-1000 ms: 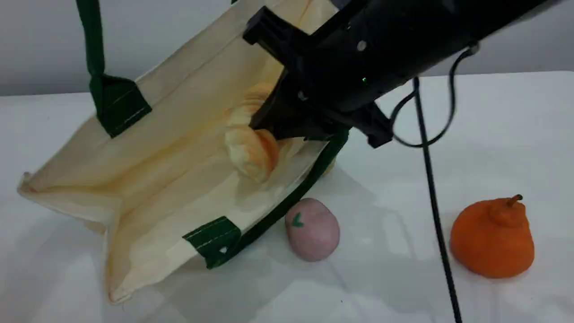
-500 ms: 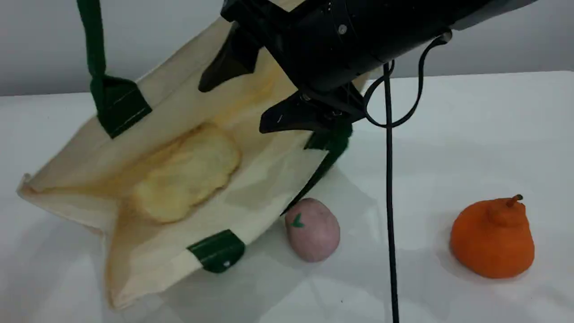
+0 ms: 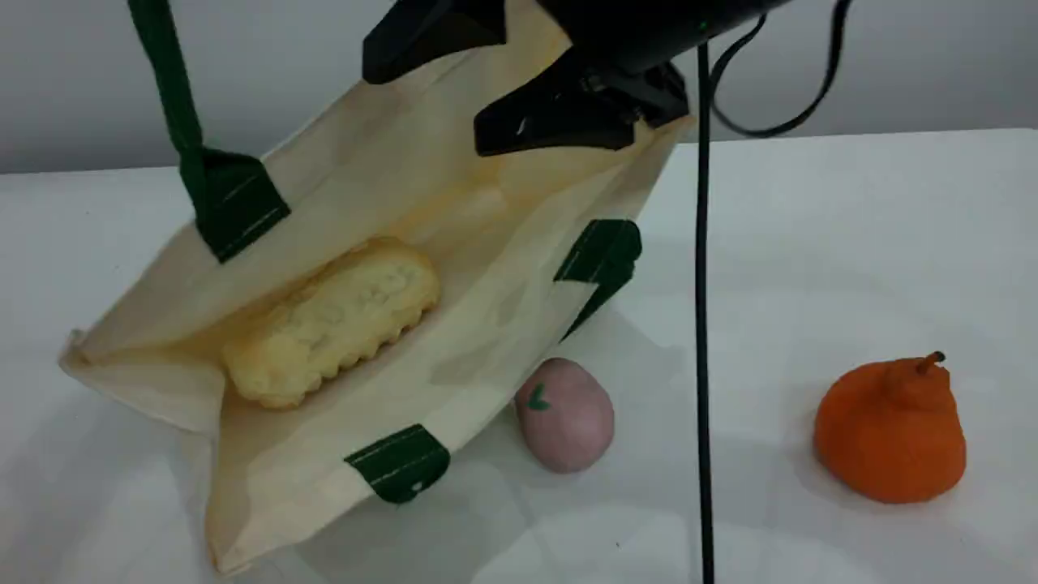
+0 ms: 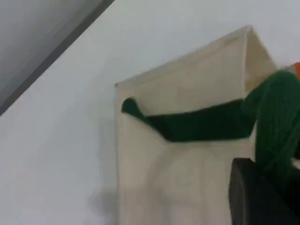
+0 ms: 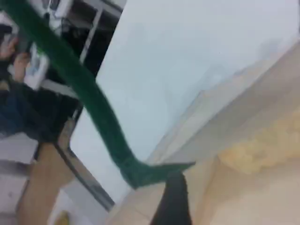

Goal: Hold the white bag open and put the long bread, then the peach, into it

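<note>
The white bag point(image 3: 486, 284) lies tilted on the table with its mouth held wide. Its green handle strap point(image 3: 166, 73) runs taut up out of the top left. In the left wrist view my left gripper point(image 4: 262, 187) is shut on that green strap point(image 4: 276, 112) above the bag point(image 4: 187, 187). The long bread point(image 3: 332, 332) lies inside the bag, pale underside up, and also shows in the right wrist view as the bread point(image 5: 267, 145). My right gripper point(image 3: 426, 105) hangs open and empty above the bag's far rim. The peach point(image 3: 565, 414) rests on the table beside the bag's near rim.
An orange pear-shaped fruit point(image 3: 890, 430) stands at the right on the white table point(image 3: 811, 243). A black cable point(image 3: 702, 324) hangs from the right arm down in front of the table, between the peach and the orange fruit.
My right gripper opened and let go of the long bread, which dropped flat into the bag. The right arm then rose up and away, and the bag shifted slightly.
</note>
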Controlling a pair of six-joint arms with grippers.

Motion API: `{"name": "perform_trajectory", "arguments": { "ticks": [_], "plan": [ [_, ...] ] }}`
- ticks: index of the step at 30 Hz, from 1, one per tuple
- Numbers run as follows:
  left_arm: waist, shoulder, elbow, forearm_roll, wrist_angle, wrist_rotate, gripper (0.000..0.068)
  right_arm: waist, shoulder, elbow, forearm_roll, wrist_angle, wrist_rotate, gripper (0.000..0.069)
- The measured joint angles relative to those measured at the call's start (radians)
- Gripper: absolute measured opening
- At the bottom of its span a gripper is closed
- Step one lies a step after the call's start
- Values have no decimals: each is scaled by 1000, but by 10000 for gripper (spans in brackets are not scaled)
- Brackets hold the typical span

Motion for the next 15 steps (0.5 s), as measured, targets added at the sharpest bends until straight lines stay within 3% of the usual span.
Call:
{"name": "perform_trajectory", "arguments": {
  "ticks": [10,15],
  "plan": [
    [2,0,-10,178,-77,-119,90,-2,1,0,-209,-17,-3,575],
    [2,0,-62,207,-68,-167,90,-2,2,0,-272,-51,-3,575]
  ]
}}
